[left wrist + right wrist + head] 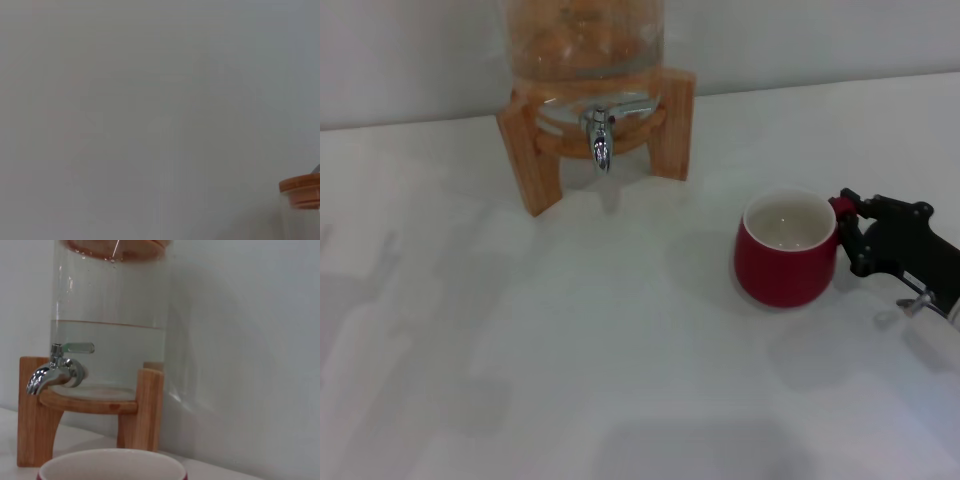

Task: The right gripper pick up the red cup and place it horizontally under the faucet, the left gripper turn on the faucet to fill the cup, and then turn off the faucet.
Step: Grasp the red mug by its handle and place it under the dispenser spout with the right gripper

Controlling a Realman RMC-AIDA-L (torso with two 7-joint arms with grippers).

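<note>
Right gripper (847, 226) fingers grasp the handle of the upright red cup (786, 250) near the bench's right edge; left gripper unseen.

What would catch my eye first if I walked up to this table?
Probably the red cup, standing upright on the white table towards the robot's right, with the right hand at its handle. Behind it, a glass jar of water sits on a wooden stand, its shiny faucet pointing down at the bare tabletop.
</note>
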